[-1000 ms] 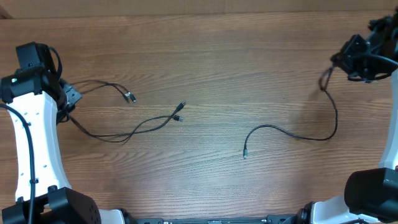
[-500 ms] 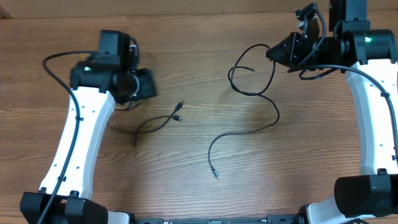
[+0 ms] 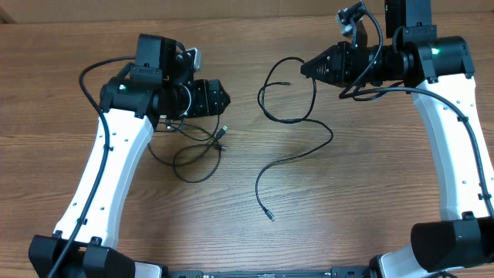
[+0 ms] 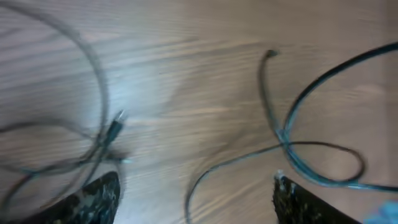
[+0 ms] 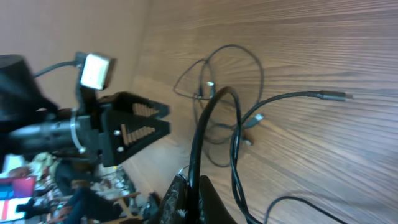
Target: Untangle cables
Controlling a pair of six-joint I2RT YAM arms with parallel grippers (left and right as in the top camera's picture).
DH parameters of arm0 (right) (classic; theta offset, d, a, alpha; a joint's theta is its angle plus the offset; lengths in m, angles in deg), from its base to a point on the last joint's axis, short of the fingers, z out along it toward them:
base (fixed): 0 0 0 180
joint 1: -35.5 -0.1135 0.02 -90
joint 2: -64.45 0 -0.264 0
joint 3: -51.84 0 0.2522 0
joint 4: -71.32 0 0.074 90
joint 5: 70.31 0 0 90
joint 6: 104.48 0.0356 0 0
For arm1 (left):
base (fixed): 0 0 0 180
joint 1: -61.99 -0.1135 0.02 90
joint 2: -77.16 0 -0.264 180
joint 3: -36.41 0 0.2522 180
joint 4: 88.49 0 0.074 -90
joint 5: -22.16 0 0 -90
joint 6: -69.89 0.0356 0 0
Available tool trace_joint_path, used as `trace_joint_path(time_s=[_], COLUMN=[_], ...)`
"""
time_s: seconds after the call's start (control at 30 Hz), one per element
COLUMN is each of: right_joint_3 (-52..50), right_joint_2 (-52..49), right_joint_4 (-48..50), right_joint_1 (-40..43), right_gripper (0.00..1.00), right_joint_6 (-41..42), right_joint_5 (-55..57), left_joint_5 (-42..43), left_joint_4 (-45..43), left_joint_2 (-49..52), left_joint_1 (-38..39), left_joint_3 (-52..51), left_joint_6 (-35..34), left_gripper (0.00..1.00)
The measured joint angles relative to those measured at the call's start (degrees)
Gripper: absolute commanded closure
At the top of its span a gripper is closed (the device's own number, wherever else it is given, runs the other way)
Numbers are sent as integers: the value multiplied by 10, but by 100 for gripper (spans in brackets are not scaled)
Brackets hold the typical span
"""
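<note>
Two thin black cables (image 3: 193, 151) lie in loose crossed loops on the wood below my left gripper (image 3: 225, 99), a silvery plug (image 3: 224, 130) at their right side. In the left wrist view that gripper (image 4: 196, 200) stands open, its fingers (image 4: 93, 199) wide apart above the table with nothing between them but a cable loop (image 4: 292, 146) lying on the wood. My right gripper (image 3: 303, 68) is shut on a third cable (image 5: 205, 124). That cable hangs in a loop (image 3: 266, 104) and trails down to its plug end (image 3: 270, 218).
Both arms reach in over the far middle of the wooden table (image 3: 370, 193), their tips facing each other. The left arm's link (image 3: 108, 177) runs along the left side, the right arm's link (image 3: 463, 154) along the right. Thick robot cords (image 3: 93, 73) arch over the arms.
Both arms swung in from the table's sides towards the middle. The left gripper opened and let its cables drop into loops. The right gripper kept its cable and carried it left.
</note>
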Motion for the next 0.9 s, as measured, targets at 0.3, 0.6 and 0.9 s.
trace_joint_path(time_s=[0.3,0.6,0.9], right_joint_3=[0,0,0], right_joint_2=[0,0,0], right_joint_4=[-72,-99,-102], right_joint_1=[-16,-61,-67], right_gripper=[96,96,96], right_joint_6=[-55,-120,-133], right_joint_5=[-18,-23,-31], left_joint_5=[106,140,193], left_joint_4=[-155,-225,-227], left_joint_2=[2,6,55], left_joint_1=[5,65,67], left_joint_3=[-79,-81,-81], left_joint_6=[0,50,68], left_gripper=[21,23,96])
